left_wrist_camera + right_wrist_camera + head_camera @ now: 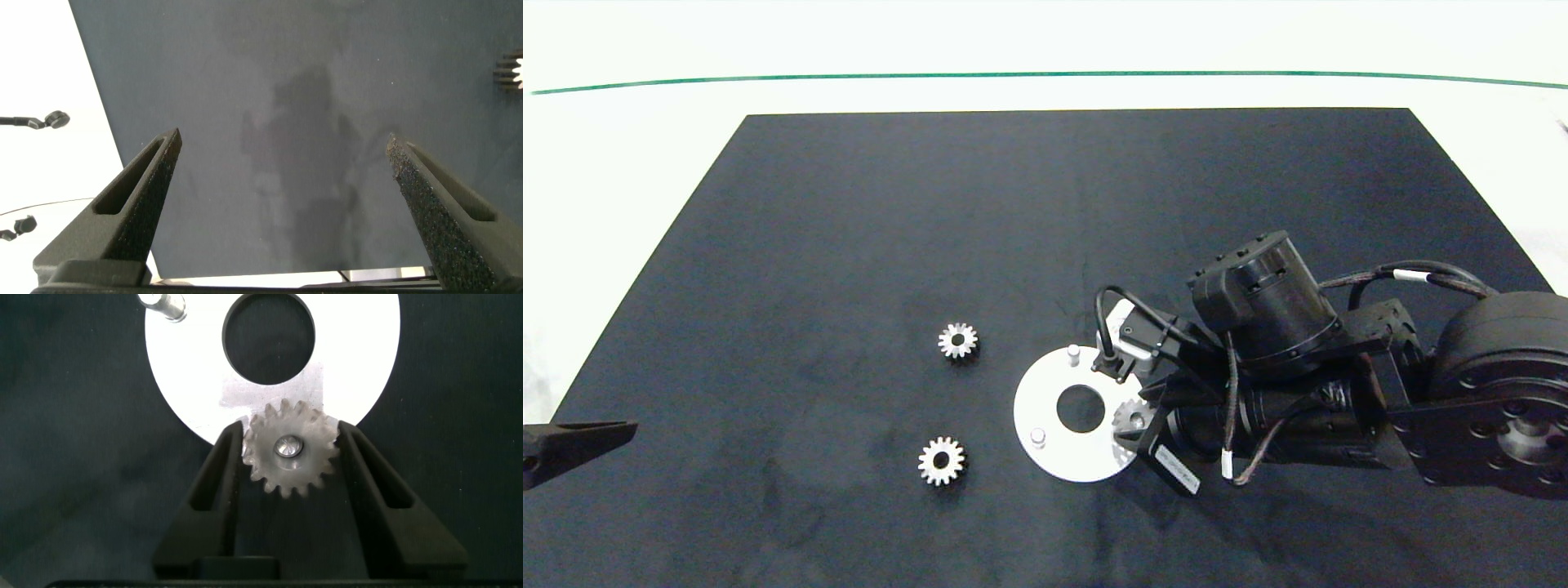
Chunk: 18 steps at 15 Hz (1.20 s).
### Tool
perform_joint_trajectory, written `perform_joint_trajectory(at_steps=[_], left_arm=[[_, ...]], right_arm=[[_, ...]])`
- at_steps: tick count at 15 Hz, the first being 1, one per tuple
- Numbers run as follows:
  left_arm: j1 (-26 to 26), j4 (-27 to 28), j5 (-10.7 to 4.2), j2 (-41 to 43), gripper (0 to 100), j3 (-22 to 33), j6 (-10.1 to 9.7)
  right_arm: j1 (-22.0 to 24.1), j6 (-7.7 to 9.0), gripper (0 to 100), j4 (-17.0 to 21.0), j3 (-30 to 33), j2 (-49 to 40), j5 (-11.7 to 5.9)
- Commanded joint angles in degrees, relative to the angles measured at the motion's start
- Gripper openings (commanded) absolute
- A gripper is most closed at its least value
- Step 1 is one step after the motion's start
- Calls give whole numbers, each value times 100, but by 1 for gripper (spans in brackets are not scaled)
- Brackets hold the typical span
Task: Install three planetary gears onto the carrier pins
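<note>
The black mat [849, 245] covers the surface, with the white carrier disc [1045, 441] right of centre. The right end effector [290, 449] grips one planetary gear [288, 457] seated on a carrier pin [288, 446] at the disc's edge; two gears [957, 340] [941, 461] lie loose left of the disc. The left end effector [282, 175] hangs open over bare mat at the left edge.

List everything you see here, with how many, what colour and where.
Gears: three, silvery; two loose on the mat, one on a pin between the right gripper's fingers.
Disc: one, white, mid-mat, centre hole.
Pins: two bare, whitish, upright on the disc; a third tip shows in the held gear's bore.
Mat: one, black, on a white table.
Left gripper: open, over the mat's left edge.
Right gripper: at the disc's right rim.
</note>
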State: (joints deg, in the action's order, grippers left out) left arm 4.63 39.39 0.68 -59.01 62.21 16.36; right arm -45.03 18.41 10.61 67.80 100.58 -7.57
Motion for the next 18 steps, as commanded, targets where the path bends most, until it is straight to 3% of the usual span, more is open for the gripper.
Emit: perform_joint_trajectory(at_steps=[1, 5, 7, 9, 10, 12, 15, 17, 18], left_arm=[[3, 25, 2, -5, 100, 2, 8], [-24, 25, 37, -49, 100, -7, -10], [-296, 25, 72, -216, 100, -16, -89], [-1122, -10, 72, -761, 100, -42, -739], [-1281, -80, 2, -901, 100, -51, -898], [-1237, -326, -16, -840, 100, -112, -906], [-1254, -344, -16, -646, 100, -385, -994], [-1386, -362, 46, -435, 100, -587, -994], [-1711, -397, 28, -409, 100, -578, -977]], right_arm=[[-6, 14, 100, -15, 5, 14, 1], [161, -57, 100, -15, -171, -487, 10], [328, -171, 100, -15, -391, -856, -104], [706, -487, 100, -23, -857, -1480, -210], [891, -522, 100, -23, -962, -1665, -219], [1234, -549, 100, -32, -1182, -1973, -210], [1392, -944, 100, -23, -1437, -2702, -254], [1541, -1094, 100, -15, -1507, -2966, -262], [1673, -1129, 100, -15, -1551, -2992, -271]])
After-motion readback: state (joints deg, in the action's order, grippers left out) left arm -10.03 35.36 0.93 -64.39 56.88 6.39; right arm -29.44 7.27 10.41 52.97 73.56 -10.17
